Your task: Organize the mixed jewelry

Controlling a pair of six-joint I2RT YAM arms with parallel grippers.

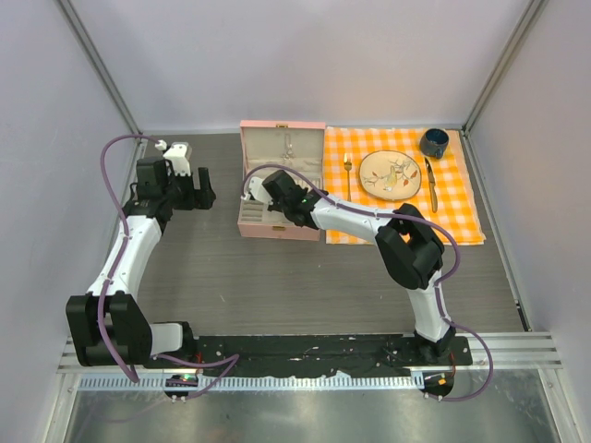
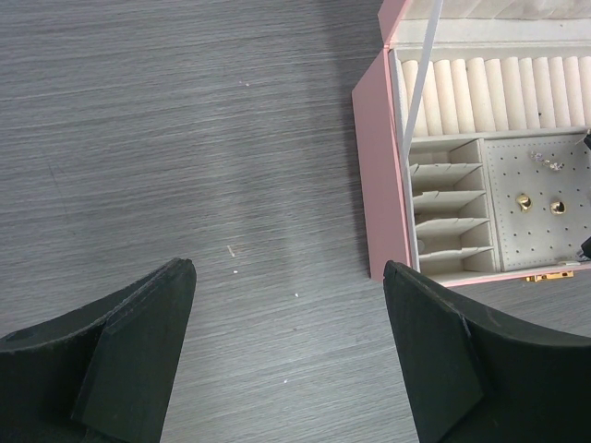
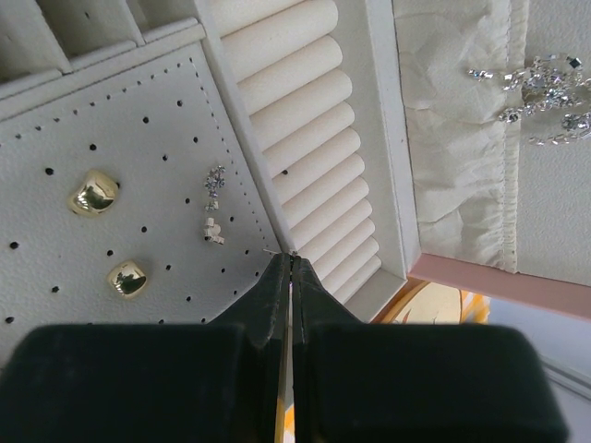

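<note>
Inside pink case (image 2: pixel 374 166) | 2 gold studs (image 3: pixel 92 192) (perforated panel (image 3: pixel 111 120)) | silvery earring (image 3: pixel 215 180)

Pink jewelry case (image 1: pixel 254 231) sits open on the dark wood-grain table (image 1: pixel 277 286), lid tipped back. Orange-white checked cloth (image 1: pixel 462 217) is just beside it on the right. On the cloth: patterned plate (image 1: pixel 391 174), gold fork (image 1: pixel 348 171) left of it, gold knife (image 1: pixel 431 185) right, dark blue cup (image 1: pixel 434 142) at far corner.

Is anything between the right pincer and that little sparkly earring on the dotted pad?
Nothing visible. Only bare pad lies between the shut right pincer and the sparkly earring; the gold studs sit aside.
</note>
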